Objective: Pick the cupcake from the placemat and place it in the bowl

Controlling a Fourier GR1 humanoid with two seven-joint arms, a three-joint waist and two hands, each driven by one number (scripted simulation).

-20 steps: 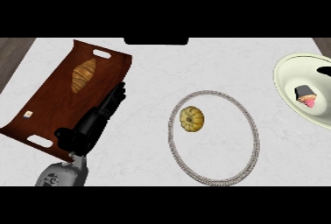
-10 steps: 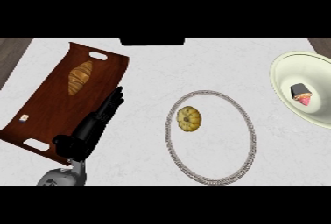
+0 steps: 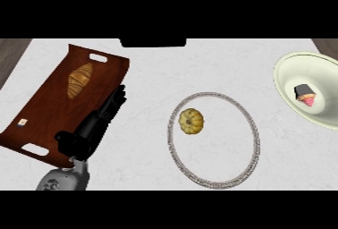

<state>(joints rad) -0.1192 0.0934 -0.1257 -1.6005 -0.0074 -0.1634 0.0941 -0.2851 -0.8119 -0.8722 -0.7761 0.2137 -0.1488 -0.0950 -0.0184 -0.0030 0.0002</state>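
One hand [image 3: 92,127] shows, the left, fingers straight and relaxed, holding nothing, lying along the right edge of the tray [image 3: 40,120]. Right of it on the counter [image 3: 152,71] lies the round placemat [image 3: 251,134], a small pumpkin-like thing [image 3: 191,121] resting inside its ring. Far right, the bowl [image 3: 290,71] already holds the cupcake [image 3: 306,95], tipped on its side, so the task looks done. Up-left of the hand a croissant [image 3: 80,79] sits on the tray. No readable writing.

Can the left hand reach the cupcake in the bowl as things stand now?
Probably not easily: the left hand rests beside the tray, and the cupcake lies in the bowl at the counter's far right.
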